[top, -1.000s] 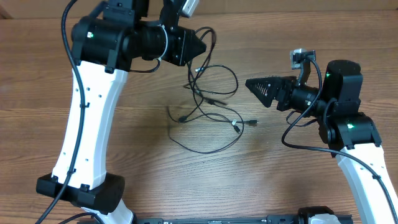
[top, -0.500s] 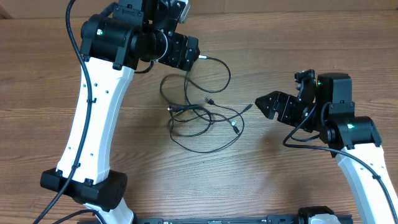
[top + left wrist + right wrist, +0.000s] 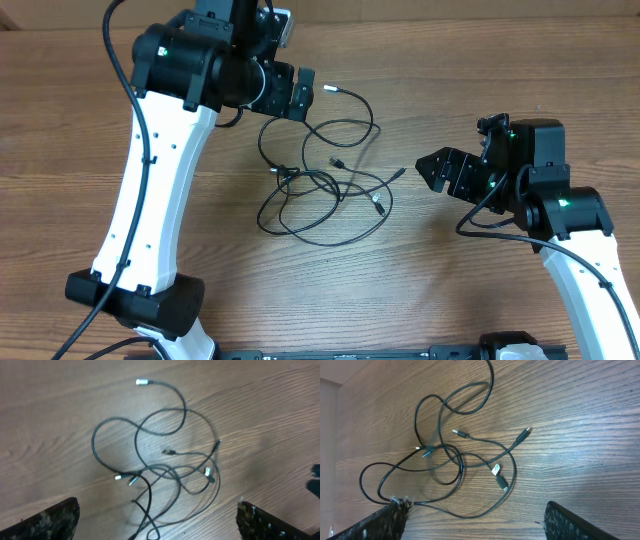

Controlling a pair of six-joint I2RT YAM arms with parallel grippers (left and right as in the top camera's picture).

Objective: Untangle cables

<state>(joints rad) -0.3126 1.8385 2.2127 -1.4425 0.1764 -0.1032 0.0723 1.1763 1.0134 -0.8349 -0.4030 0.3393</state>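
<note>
We see the left gripper (image 3: 300, 92) hanging above the wooden table (image 3: 480, 60) with its jaws spread wide and nothing between them. In its wrist view the two fingers (image 3: 52, 520) sit at the bottom corners, far apart. The cables (image 3: 325, 180) lie flat on the table just ahead of and below that gripper. They form a loose knot of thin black loops crossing one another (we cannot tell how many separate cords there are). One silver-tipped plug (image 3: 329, 88) lies free at the edge of the bunch, just beside the left fingertips and not touching them.

The right gripper (image 3: 430, 168) is released too, its jaws parted and empty, and it points at the bunch from the opposite side. Nearest to it is a small dark plug (image 3: 399, 173), just ahead of its fingertips yet apart from them. In the right wrist view the tangle fills the space ahead of the fingers (image 3: 570, 520), and its far loop passes out of sight behind the other finger's tip. Neither pair of fingers closes on any cord.
</note>
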